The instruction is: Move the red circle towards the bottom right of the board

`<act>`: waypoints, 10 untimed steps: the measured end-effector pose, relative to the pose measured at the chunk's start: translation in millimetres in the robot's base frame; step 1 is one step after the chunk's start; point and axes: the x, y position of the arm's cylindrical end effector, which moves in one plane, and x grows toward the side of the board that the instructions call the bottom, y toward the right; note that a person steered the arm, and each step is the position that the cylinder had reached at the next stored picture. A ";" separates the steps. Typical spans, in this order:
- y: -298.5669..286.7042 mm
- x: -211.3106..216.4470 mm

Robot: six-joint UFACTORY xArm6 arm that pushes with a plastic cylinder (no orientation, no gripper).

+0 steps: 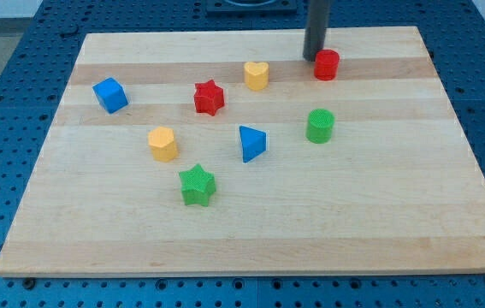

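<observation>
The red circle [327, 64] stands near the view's top, right of centre, on the wooden board [251, 231]. My tip [313, 57] is down on the board just left of the red circle and slightly above it, touching or nearly touching its upper left side. The dark rod rises from there out of the view's top.
A yellow heart [257, 75] and a red star [209, 97] lie left of the red circle. A green circle [320, 126] lies below it. A blue triangle [252, 143], a yellow hexagon [162, 144], a green star [197, 185] and a blue cube [110, 94] lie further left.
</observation>
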 end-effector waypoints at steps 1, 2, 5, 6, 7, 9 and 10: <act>32.0 5.1; 29.6 21.1; 4.3 -5.4; -2.8 12.9; -16.7 20.4; -24.0 43.1; 16.1 54.7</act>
